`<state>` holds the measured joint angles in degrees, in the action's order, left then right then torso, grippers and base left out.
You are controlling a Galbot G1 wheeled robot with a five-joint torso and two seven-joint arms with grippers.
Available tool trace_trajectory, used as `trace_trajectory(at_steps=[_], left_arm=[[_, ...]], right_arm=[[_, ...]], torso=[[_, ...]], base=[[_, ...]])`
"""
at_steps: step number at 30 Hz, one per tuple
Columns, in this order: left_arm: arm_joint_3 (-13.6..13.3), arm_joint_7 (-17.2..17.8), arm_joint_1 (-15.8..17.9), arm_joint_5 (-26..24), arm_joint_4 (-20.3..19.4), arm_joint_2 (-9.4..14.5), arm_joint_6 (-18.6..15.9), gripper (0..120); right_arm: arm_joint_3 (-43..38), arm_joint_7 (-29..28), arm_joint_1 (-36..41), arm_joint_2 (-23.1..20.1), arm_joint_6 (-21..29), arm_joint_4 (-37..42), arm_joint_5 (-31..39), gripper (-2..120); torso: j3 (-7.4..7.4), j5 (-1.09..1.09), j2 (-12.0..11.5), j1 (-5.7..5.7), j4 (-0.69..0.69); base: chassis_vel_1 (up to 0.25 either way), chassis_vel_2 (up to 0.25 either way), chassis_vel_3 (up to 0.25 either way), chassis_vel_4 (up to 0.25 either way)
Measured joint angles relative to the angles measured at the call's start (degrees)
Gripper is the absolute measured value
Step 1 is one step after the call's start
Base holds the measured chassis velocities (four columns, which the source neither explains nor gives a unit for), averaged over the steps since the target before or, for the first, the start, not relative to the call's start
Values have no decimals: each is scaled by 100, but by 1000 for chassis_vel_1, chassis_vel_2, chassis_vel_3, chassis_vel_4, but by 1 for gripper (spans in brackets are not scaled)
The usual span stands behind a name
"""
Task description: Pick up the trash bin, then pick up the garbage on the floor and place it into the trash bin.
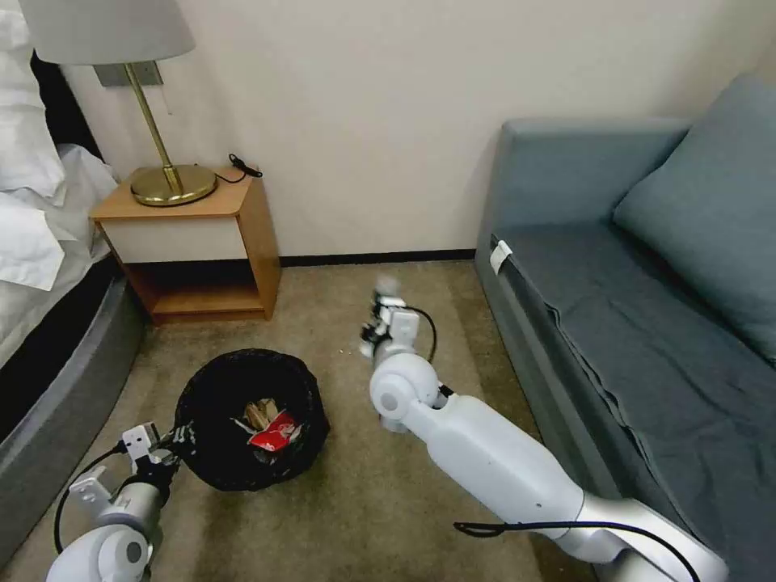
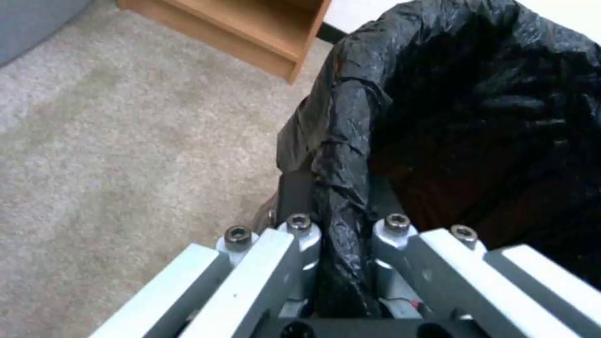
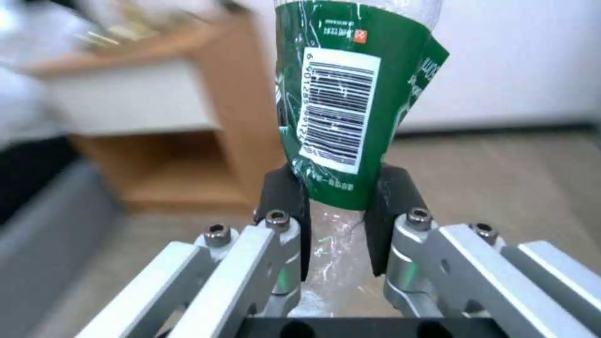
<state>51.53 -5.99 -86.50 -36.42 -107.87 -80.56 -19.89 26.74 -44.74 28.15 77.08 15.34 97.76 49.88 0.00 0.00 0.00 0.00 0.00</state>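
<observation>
Tan carpet floor (image 1: 364, 501) carries everything here. At its far left edge, white bedding (image 1: 32, 210) on a grey-framed bed. Next along the back wall, a wooden nightstand (image 1: 194, 242) with a brass-based lamp (image 1: 166, 182) on top.

Left tool (image 1: 166, 443) low at the near left of the floor, clamped on the rim of the small round trash bin lined with crinkled glossy black plastic bag (image 1: 246, 420). In the left wrist view the tool (image 2: 341, 213) has one dark pad on each side of the bag-covered rim, the bin (image 2: 476, 122) opening away from it. Bin is near the nightstand, in front of it and toward the robot. Inside the bin: a red-and-white crushed packet (image 1: 273, 435) and tan crumpled paper (image 1: 260, 414), touching each other at the bottom.

Right of the bin, mid-floor, the right arm reaches forward. Right tool (image 1: 380, 319) is raised, clamped on a small clear plastic bottle with a green label (image 1: 386, 289). Right wrist view: tool (image 3: 338, 220) pads press both sides of the bottle (image 3: 350, 103) below the label, barcode facing the camera, bottle pointing away from the tool.

Far right edge: blue-grey fabric sofa (image 1: 647, 323) with a matching cushion (image 1: 711, 202).
</observation>
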Motion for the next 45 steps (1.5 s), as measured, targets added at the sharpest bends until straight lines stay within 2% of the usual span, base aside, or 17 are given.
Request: trace_trajectory(at_steps=[7,10,14,23,39,45], left_arm=[[3,71,-31,-48,-123,-37,-67,5],[65,131,-62,-142,-181,-42,-115,5],[93,156,-118,-175,-203,-84,-124,5],[54,168,-210,-247,-283,-186,-123,5],[50,183,-230,-274,-388,-245,-139,5],[60,193,-244,-310,-370,-208,-139,5]], right_arm=[[519,738,-139,-38,-190,343,-495,14],[826,1195,-50,-147,-317,427,-1065,14],[1082,1514,155,-290,-391,559,-1532,14],[1425,1763,650,-425,-500,473,-2042,14],[1810,1794,858,-406,-531,325,-2334,14],[1819,1823,887,-455,-516,392,-2376,35]], torso=[[0,0,0,0,1],[0,0,0,0,0],[0,0,0,0,1],[0,0,0,0,0],[0,0,0,0,0],[0,0,0,0,0]], base=[[0,0,0,0],[0,0,0,0],[0,0,0,0],[0,0,0,0],[0,0,0,0],[0,0,0,0]])
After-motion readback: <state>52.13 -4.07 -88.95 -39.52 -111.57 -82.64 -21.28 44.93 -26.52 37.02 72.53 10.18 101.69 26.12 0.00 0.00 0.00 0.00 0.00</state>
